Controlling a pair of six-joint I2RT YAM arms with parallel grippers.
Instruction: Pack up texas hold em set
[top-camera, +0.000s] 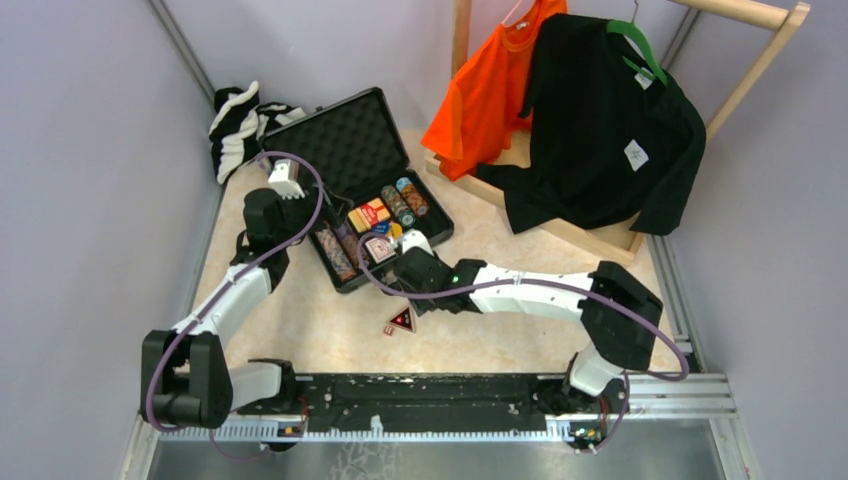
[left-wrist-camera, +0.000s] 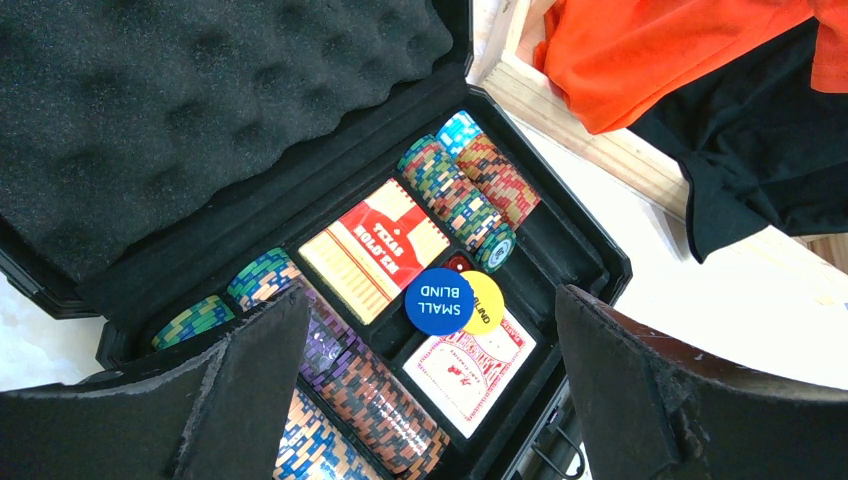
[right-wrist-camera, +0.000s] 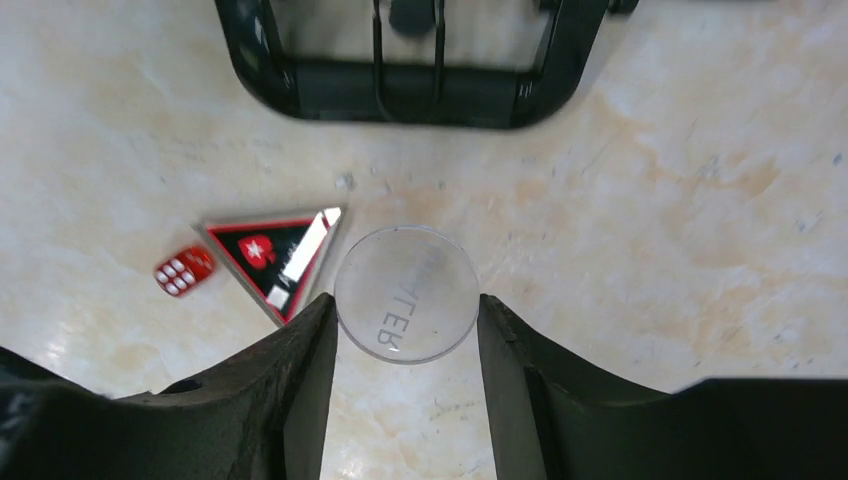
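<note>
Briefcase (top-camera: 345, 140) lies open toward the far left corner of the table (top-camera: 300, 330), its foam lid tipped back. Its tray holds rows of poker chips (left-wrist-camera: 470, 190), a red card deck (left-wrist-camera: 375, 250), and a blue disc (left-wrist-camera: 439, 301) overlapping a yellow disc (left-wrist-camera: 490, 300), both partly over a second deck (left-wrist-camera: 470, 375). Left pincer (left-wrist-camera: 430, 298) hangs over the tray with its fingers wide apart, holding nothing. Right pincer (right-wrist-camera: 405, 300) points down at the table just in front of the case handle (right-wrist-camera: 400, 90), its fingers set against opposite edges of a clear disc (right-wrist-camera: 406, 265) — clamped on it. Just beside that disc lies the black-red triangle (right-wrist-camera: 275, 255), and past it a small red die (right-wrist-camera: 183, 270) — both on the table between the case and the near edge.
</note>
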